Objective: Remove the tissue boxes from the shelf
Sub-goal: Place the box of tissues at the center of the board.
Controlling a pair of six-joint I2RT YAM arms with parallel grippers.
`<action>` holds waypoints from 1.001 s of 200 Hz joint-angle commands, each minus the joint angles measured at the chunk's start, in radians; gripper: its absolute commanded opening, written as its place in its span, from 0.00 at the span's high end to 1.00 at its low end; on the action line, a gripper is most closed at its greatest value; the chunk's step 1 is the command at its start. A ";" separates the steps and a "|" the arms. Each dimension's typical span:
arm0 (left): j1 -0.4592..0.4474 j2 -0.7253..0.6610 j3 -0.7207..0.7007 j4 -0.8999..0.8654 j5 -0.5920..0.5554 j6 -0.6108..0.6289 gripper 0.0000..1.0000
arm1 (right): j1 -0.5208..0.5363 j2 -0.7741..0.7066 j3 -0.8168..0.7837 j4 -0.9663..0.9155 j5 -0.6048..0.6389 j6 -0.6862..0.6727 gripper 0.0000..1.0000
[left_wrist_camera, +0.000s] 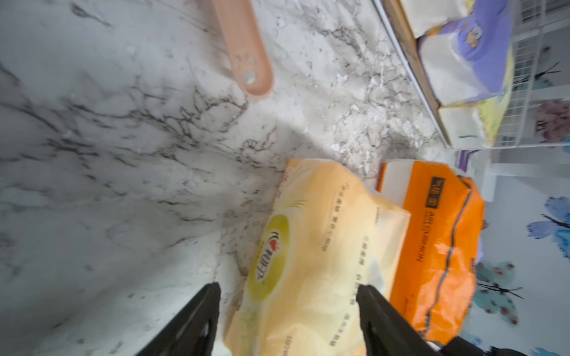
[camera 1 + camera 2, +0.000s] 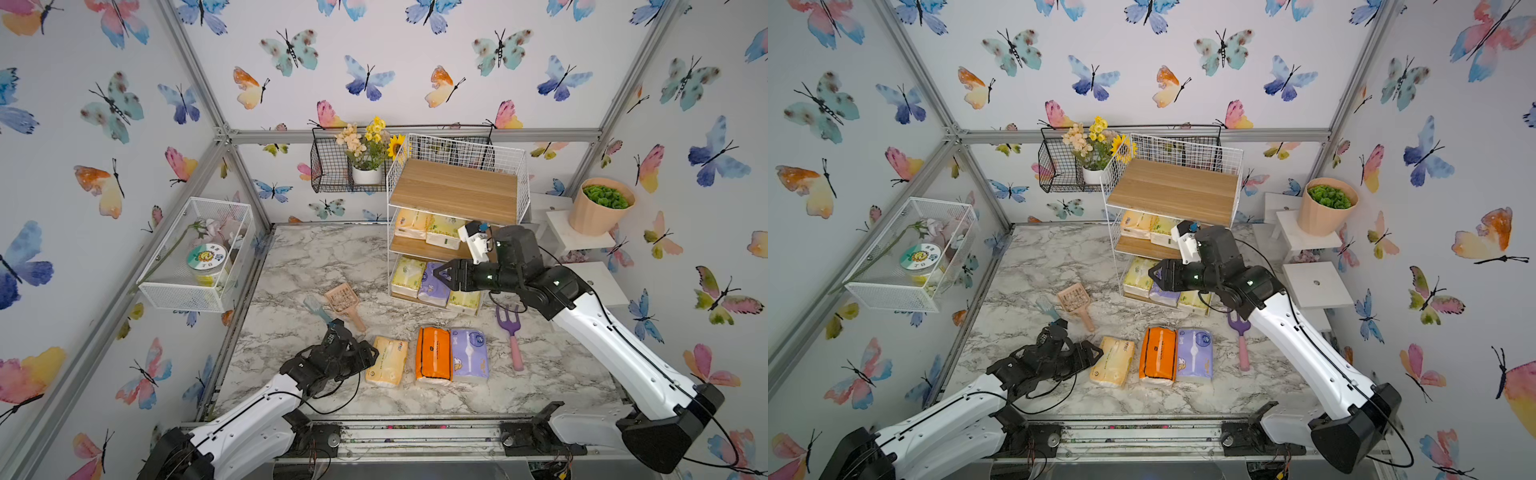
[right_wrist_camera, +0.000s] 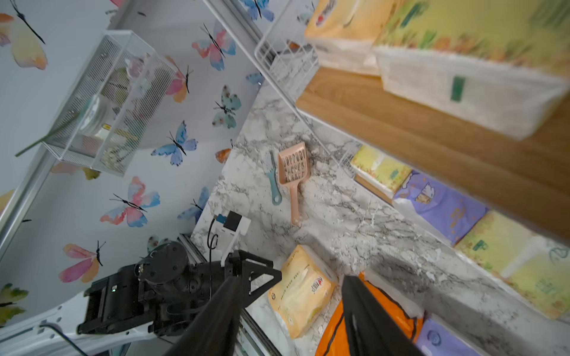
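Note:
The shelf (image 2: 453, 191) stands at the back right, its top board bare. Its middle tier holds a peach tissue pack (image 2: 411, 223) and a yellow-green one (image 2: 442, 232). On the bottom tier a lavender pack (image 2: 434, 284) lies between two yellow-green ones. Three packs lie in a row on the marble: pale yellow (image 2: 386, 361), orange (image 2: 433, 353), lavender (image 2: 469, 354). My left gripper (image 1: 288, 286) is open, its fingers either side of the pale yellow pack's (image 1: 311, 252) near end. My right gripper (image 2: 439, 278) hangs open and empty high in front of the shelf.
A peach scoop (image 2: 345, 301) and a blue brush (image 2: 318, 309) lie left of the shelf. A purple fork with a pink handle (image 2: 512, 336) lies right of the row. A black flower basket (image 2: 332, 166), a white mesh basket (image 2: 195, 253) and a potted plant (image 2: 600, 205) line the walls.

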 commanded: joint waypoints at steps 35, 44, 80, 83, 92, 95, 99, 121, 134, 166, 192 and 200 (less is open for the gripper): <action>-0.002 0.100 0.007 0.041 0.121 0.052 0.58 | 0.123 0.133 -0.012 -0.170 0.016 -0.009 0.50; -0.004 0.121 0.007 0.068 0.142 0.055 0.63 | 0.125 0.131 -0.048 -0.145 0.020 0.003 0.51; -0.037 0.188 0.021 0.174 0.182 0.045 0.75 | 0.125 0.133 -0.129 -0.141 0.061 0.036 0.52; -0.043 0.195 0.025 0.181 0.182 0.044 0.76 | 0.125 0.131 -0.134 -0.140 0.061 0.041 0.52; -0.062 0.219 0.037 0.200 0.182 0.042 0.77 | 0.125 0.122 -0.147 -0.135 0.061 0.052 0.52; -0.069 0.227 0.041 0.206 0.182 0.041 0.77 | 0.125 0.119 -0.152 -0.132 0.062 0.056 0.52; -0.079 0.239 0.050 0.212 0.179 0.042 0.78 | 0.125 0.115 -0.157 -0.128 0.065 0.062 0.52; -0.120 0.308 0.095 0.224 0.168 0.055 0.79 | 0.125 0.094 -0.184 -0.111 0.075 0.076 0.53; -0.135 0.339 0.120 0.224 0.152 0.061 0.80 | 0.125 0.090 -0.191 -0.119 0.085 0.081 0.53; -0.158 0.368 0.156 0.227 0.124 0.067 0.78 | 0.125 0.080 -0.214 -0.132 0.101 0.101 0.53; -0.162 0.344 0.165 0.210 0.110 0.071 0.66 | 0.125 0.072 -0.229 -0.136 0.113 0.132 0.53; -0.162 0.324 0.169 0.190 0.090 0.067 0.58 | 0.125 0.071 -0.235 -0.137 0.119 0.146 0.53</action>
